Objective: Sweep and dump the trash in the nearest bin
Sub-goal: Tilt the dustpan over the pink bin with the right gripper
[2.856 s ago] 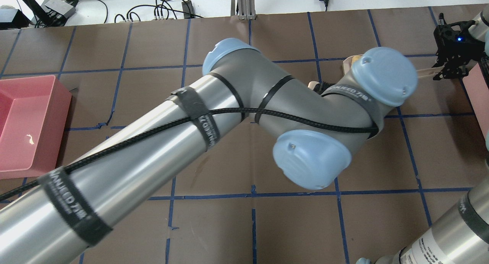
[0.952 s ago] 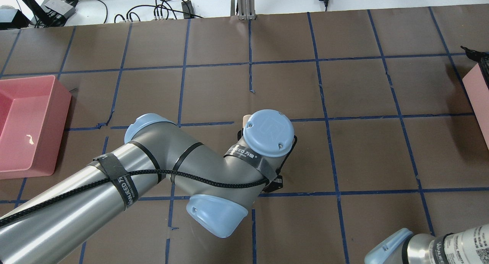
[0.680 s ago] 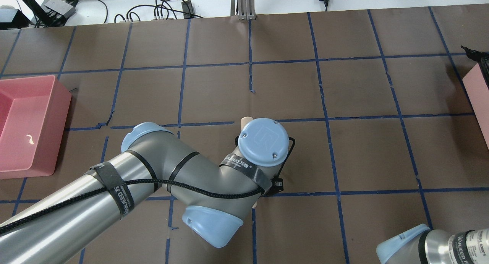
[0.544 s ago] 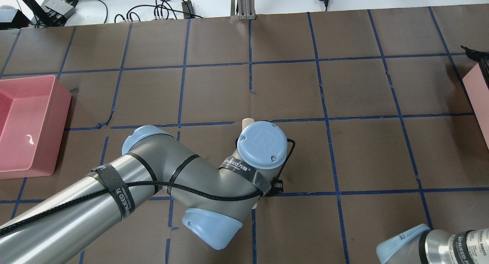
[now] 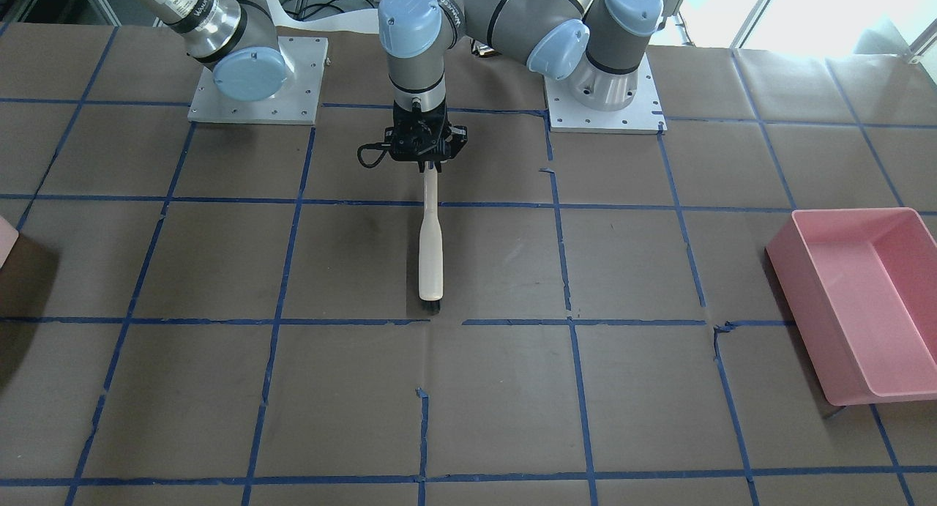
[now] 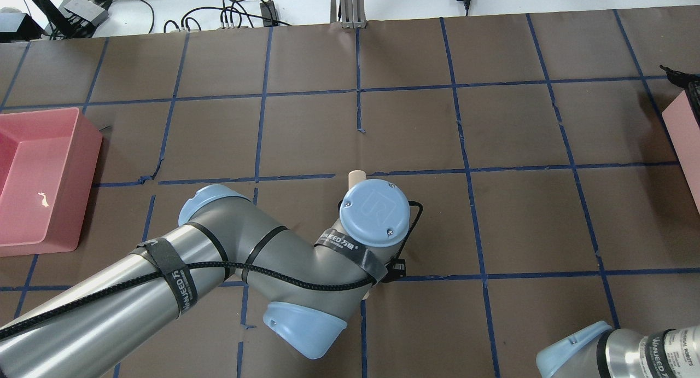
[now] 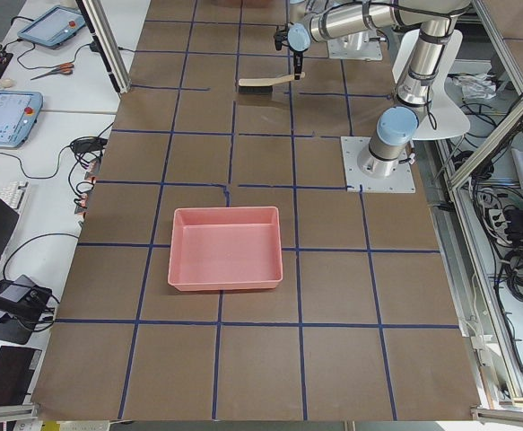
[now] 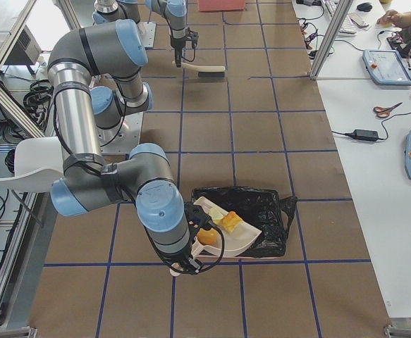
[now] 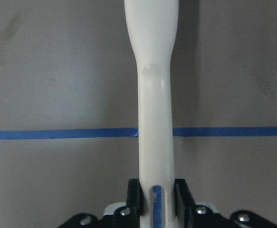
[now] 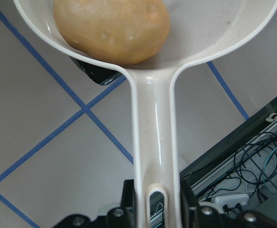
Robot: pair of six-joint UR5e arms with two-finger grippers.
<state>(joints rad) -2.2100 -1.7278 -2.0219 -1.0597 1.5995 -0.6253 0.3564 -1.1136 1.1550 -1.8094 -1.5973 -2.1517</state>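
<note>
Three pieces of trash [image 8: 219, 225] sit in the white dustpan [image 10: 155, 133]: a tan potato-like lump [image 10: 112, 28] and two yellow bread-like chunks [image 8: 228, 222]; the right claw [image 10: 156, 192] pinches the dustpan's handle, the pan over the black-lined bin [image 8: 272, 225] at the middle of the right edge of the surface [image 5: 219, 403]; the left claw [image 5: 429, 163] is clamped on the handle of a brush [image 5: 430, 250] near the middle of the robot-side edge; a pink tub [image 5: 864, 294] stands by the left edge.
</note>
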